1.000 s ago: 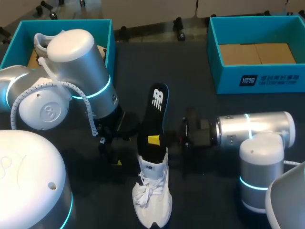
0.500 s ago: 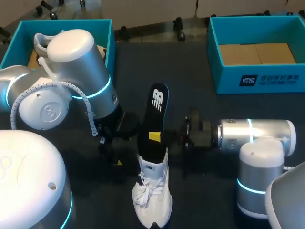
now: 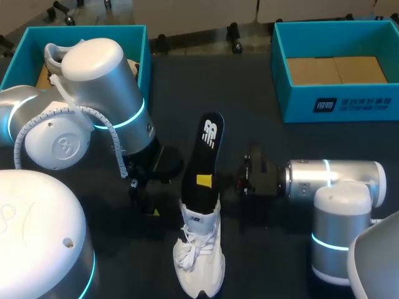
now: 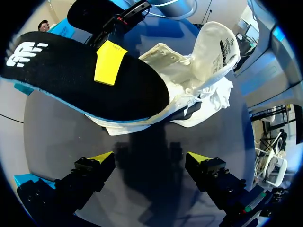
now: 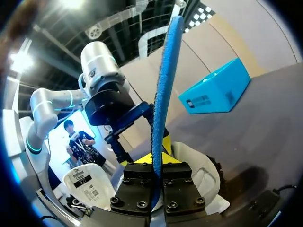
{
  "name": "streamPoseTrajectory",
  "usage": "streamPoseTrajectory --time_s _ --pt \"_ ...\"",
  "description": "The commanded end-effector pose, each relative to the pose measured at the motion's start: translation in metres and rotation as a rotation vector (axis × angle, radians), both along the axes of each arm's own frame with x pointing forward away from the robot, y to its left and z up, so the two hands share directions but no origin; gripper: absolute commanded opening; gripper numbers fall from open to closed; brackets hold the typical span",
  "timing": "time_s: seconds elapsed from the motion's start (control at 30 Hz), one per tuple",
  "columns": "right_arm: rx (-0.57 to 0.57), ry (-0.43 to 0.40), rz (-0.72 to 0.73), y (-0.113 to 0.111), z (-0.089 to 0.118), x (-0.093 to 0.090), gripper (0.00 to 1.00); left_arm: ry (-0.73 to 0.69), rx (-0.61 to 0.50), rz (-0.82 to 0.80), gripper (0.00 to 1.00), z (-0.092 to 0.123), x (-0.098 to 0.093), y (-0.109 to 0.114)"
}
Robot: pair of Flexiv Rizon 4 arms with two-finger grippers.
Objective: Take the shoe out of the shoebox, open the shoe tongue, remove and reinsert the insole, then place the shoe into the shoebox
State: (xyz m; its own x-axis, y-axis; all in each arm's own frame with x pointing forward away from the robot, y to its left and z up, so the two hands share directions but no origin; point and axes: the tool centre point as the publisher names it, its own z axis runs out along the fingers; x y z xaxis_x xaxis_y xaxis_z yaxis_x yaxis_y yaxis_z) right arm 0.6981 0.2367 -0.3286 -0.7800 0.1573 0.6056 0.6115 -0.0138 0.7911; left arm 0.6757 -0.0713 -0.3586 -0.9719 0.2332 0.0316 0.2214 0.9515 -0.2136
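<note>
- Shoe (image 3: 199,249), white and laced, lies on the dark surface (image 3: 262,87) between the two arms, outside both boxes. Its tongue (image 4: 215,45) is pulled up and back.
- Insole (image 3: 202,162), black on top with a blue underside, has one end tucked in the shoe's opening. The rest slants up and out toward the far side.
- Right hand (image 5: 156,165) is clamped on the insole partway along, one finger on each face.
- Left hand (image 4: 147,161) has its fingers apart with nothing between them. It is low over the surface just beside the shoe, not touching it.
- Obstructions: the left arm (image 3: 100,93) bulks over the near corner of the left box (image 3: 140,43) and hides part of it. A second shoe (image 3: 53,56) shows inside that box.
- Right box (image 3: 336,106), teal with a bare cardboard floor, stands well apart from the shoe, beyond the right arm (image 3: 336,177).
- Both boxes sit at the far edge of the surface.
- Open surface lies between the boxes, and between the insole's raised end and the right box.
</note>
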Motion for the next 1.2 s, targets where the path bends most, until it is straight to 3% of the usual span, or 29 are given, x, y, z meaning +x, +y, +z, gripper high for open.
streamPoseTrajectory --time_s 0.03,0.4,0.87,0.9,1.2 --pt "-0.022 0.015 0.01 0.005 -0.001 -0.003 0.0 -0.001 0.0 0.0 1.0 -0.001 0.0 0.0" --pt "-0.021 0.034 0.023 0.013 -0.016 -0.02 0.0 -0.001 0.0 0.0 1.0 -0.001 0.0 0.0" --pt "-0.021 0.034 0.023 0.013 -0.016 -0.02 0.0 -0.001 0.0 0.0 1.0 -0.001 0.0 0.0" --pt "-0.016 0.114 0.032 0.014 -0.022 -0.038 0.0 -0.001 0.0 0.0 1.0 -0.001 0.0 0.0" --pt "-0.015 0.111 0.039 0.014 -0.022 -0.038 0.0 -0.001 0.0 0.0 1.0 -0.001 0.0 0.0"
